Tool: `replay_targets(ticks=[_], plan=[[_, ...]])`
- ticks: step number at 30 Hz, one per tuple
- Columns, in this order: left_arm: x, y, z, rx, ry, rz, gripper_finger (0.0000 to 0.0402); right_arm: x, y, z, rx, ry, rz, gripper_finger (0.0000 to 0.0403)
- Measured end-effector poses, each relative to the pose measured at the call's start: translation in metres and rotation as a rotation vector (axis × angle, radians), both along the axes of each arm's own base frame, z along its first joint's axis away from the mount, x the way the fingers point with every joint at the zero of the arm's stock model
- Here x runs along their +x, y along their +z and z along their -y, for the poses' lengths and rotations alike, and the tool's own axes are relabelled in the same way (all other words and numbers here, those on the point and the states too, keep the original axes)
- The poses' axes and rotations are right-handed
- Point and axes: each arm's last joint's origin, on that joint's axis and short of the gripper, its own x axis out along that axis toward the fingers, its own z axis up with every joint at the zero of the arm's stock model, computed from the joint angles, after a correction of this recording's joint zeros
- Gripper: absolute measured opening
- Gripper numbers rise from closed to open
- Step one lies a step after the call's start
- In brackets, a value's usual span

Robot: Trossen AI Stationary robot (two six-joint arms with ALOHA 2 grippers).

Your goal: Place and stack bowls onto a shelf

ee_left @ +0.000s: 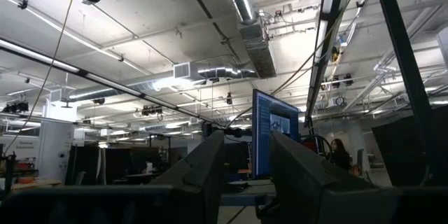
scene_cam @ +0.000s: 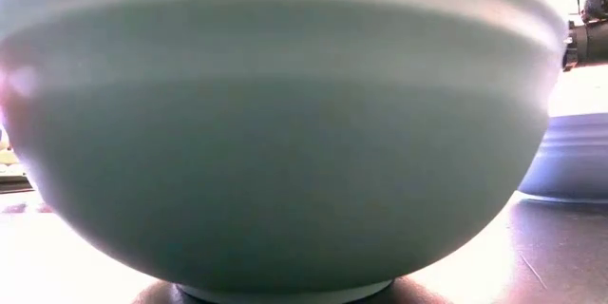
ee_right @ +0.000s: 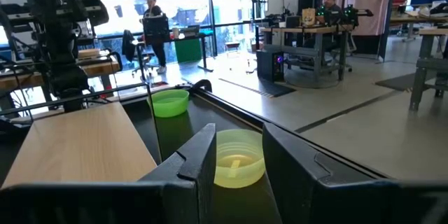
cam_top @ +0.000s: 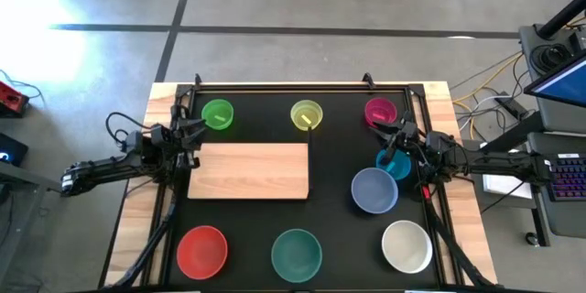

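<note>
The light-wood shelf (cam_top: 249, 170) lies flat at the table's middle. Green (cam_top: 218, 113), yellow (cam_top: 306, 114) and magenta (cam_top: 380, 110) bowls stand along the far side. Red (cam_top: 201, 250), teal (cam_top: 296, 254) and white (cam_top: 406, 245) bowls stand along the near side. The pale blue bowl (cam_top: 374, 189) sits right of the shelf, with the cyan bowl (cam_top: 394, 165) just beyond it. My left gripper (cam_top: 189, 143) waits at the shelf's left end, open (ee_left: 246, 175) and tipped up toward the ceiling. My right gripper (cam_top: 396, 144) hovers over the cyan bowl's far rim, open (ee_right: 238, 161) and level, facing the yellow bowl (ee_right: 236, 157).
The black tabletop (cam_top: 339, 229) has a raised frame along its edges. In the low view the teal bowl (scene_cam: 275, 133) fills nearly the whole picture, with the pale blue bowl (scene_cam: 570, 161) behind it at the right. People sit at desks in the room beyond (ee_right: 329, 3).
</note>
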Motion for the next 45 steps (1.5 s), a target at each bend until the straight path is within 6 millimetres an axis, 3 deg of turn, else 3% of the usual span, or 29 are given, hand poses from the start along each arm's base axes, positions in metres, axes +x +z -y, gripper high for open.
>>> replay_targets(ticks=[45], plan=[[-0.0002,0.0003,0.0000,0.032,0.024,-0.003,0.0096,0.0000,0.0001,0.0000,0.000,0.000,0.000,0.0107]])
